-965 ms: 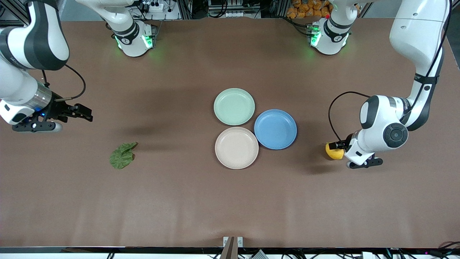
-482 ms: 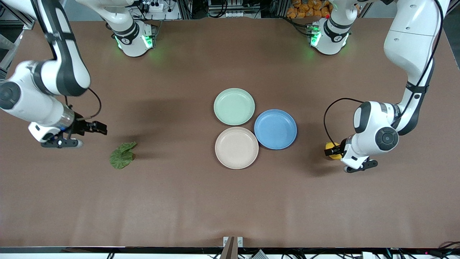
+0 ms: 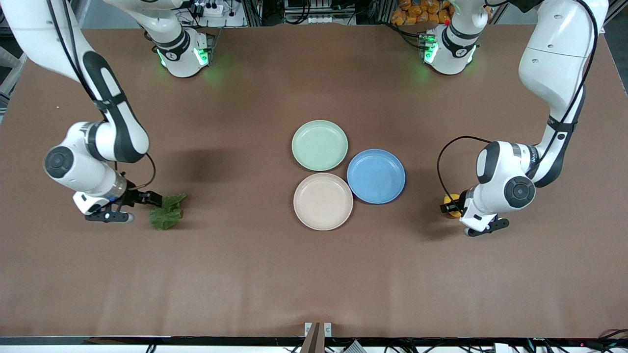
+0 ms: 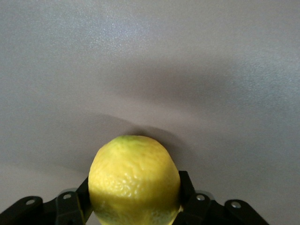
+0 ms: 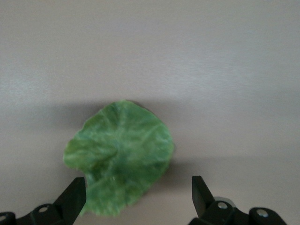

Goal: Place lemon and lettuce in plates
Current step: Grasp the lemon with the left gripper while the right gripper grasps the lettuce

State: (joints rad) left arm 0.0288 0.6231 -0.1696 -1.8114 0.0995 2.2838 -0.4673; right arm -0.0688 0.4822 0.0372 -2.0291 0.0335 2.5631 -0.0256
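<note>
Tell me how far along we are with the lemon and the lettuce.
Nothing is plated yet: the mint plate and beige plate are bare. The left gripper has its fingers on either side of the lemon, down at the table. The right gripper is open at the edge of the lettuce. Both lifts and placements remain.

The brown table (image 3: 274,274) carries three round plates clustered at its middle, edges touching or nearly so. Taking the blue plate (image 3: 376,176) as landmark: the mint green plate (image 3: 320,145) lies just beside it, farther from the front camera and toward the right arm's end; the beige plate (image 3: 323,201) lies just beside it, nearer the camera, also toward that end. The lettuce (image 3: 168,212) lies flat well apart toward the right arm's end. The lemon (image 3: 451,205) sits on the tabletop near the blue plate, toward the left arm's end.
</note>
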